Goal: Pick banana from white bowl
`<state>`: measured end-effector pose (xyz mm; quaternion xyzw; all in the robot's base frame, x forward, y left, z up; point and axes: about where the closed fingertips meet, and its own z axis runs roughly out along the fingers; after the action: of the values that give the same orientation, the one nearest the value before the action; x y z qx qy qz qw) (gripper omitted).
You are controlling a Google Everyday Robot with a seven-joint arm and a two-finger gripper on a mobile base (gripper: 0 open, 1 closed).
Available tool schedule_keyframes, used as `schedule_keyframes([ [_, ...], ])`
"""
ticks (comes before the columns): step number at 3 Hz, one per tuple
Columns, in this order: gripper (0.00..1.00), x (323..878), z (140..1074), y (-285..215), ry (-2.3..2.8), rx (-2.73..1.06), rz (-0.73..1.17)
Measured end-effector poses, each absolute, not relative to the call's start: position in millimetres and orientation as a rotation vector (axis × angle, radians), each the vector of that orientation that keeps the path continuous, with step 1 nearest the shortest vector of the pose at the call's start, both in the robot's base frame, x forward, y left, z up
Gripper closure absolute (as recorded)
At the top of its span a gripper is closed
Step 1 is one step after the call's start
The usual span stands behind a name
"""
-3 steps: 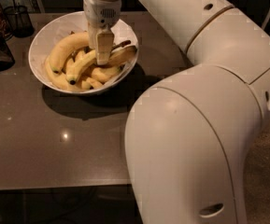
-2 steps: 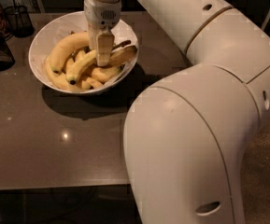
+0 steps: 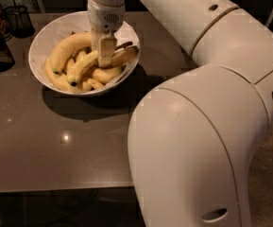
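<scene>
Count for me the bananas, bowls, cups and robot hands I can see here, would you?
Bananas: about 6; they overlap, so the count is not exact
Bowl: 1, white, holding the bananas
Cups: 2, dark wire mesh, left of the bowl
Gripper: 1, lowered into the bowl among the bananas
Total: about 10

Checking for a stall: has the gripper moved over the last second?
No. The gripper stays down among the bananas, at the same spot in the white bowl.

Gripper (image 3: 106, 61): cream, down in white bowl (image 3: 41, 41). Banana (image 3: 84, 66): yellow, dark tip. Arm (image 3: 211, 126): plain off-white. Table (image 3: 55, 145): glossy grey-brown. Mesh cups (image 3: 19, 18): black.
</scene>
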<state>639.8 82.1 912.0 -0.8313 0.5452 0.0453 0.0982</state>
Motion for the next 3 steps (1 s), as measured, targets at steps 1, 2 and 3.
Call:
schedule_keyframes([
  [1,0.82,637.3,911.5,77.2,1.619,-2.464,0.132],
  [2,1.00,635.3,911.2,74.0,1.616,-2.470,0.133],
  [3,1.00,636.3,916.1,75.2,1.611,-2.429,0.105],
])
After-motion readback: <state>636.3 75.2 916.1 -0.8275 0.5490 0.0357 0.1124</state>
